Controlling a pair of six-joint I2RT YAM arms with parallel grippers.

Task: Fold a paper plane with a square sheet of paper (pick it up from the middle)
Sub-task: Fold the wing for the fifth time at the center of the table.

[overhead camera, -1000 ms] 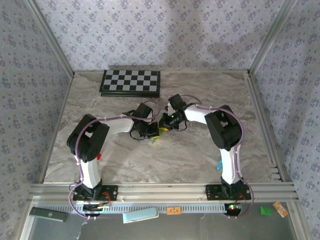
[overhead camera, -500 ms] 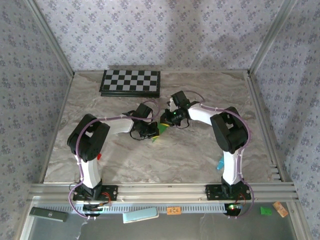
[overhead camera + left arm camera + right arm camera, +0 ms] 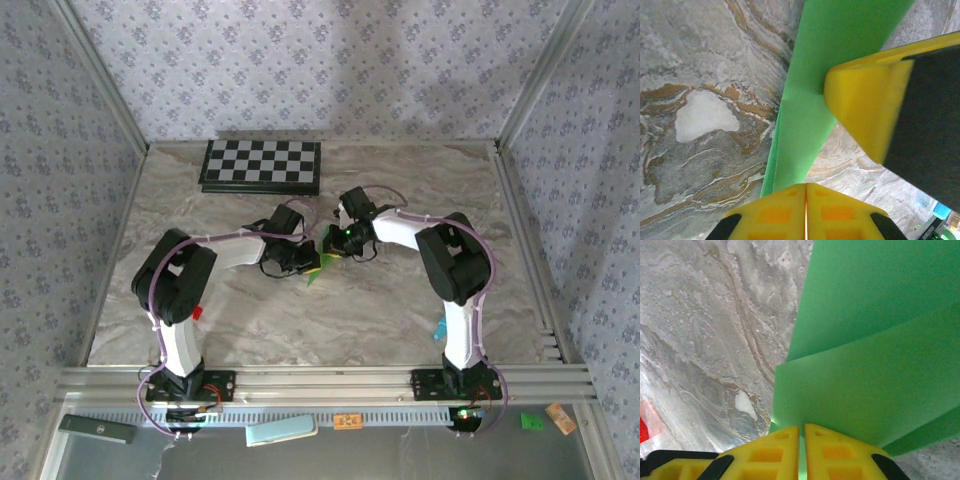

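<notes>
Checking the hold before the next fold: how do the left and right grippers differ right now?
Seam: the left gripper has its fingers meeting in a thin line with no green in it; the right gripper shows a green sliver between its fingers. Paper ahead: a narrow strip of the green paper off the left gripper, wide folded layers off the right gripper. The left is shut, the right slightly open, both with yellow fingers.
</notes>
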